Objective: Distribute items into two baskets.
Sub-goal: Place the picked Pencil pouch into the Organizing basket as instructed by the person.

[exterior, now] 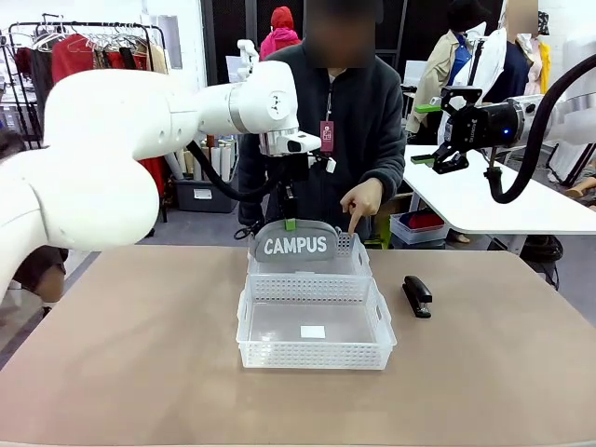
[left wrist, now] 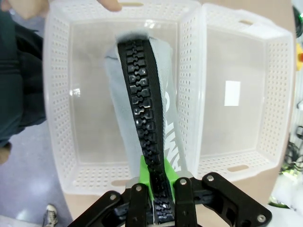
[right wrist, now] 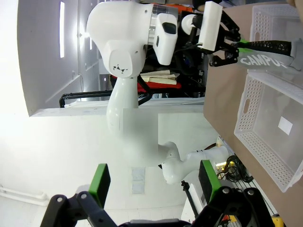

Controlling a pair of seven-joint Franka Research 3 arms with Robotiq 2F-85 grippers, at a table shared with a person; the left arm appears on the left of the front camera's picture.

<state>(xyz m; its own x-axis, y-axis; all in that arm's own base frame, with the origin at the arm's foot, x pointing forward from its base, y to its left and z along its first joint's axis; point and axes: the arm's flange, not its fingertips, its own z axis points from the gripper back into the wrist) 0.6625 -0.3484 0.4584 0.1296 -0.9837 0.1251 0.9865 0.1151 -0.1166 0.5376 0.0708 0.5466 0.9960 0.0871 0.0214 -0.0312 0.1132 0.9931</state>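
Observation:
My left gripper [exterior: 290, 223] is shut on the top zipper edge of the grey "CAMPUS" pouch [exterior: 296, 244], which hangs over the far basket [exterior: 349, 250]. In the left wrist view the gripper [left wrist: 161, 191] pinches the pouch [left wrist: 142, 109] right above that basket [left wrist: 59, 94], with the other basket [left wrist: 246, 56] beside it. The other basket [exterior: 315, 349] stands nearer me with a white label [exterior: 313, 331] on its bottom. A black stapler [exterior: 416, 295] lies on the table to the right of the baskets. My right gripper [exterior: 453, 140] is raised at the right, open and holding nothing [right wrist: 154, 182].
A person stands at the far side, one finger [exterior: 354, 219] pointing down at the far basket's rim. The brown table [exterior: 140, 354] has free room left and right of the baskets. A white table [exterior: 484, 200] stands behind at the right.

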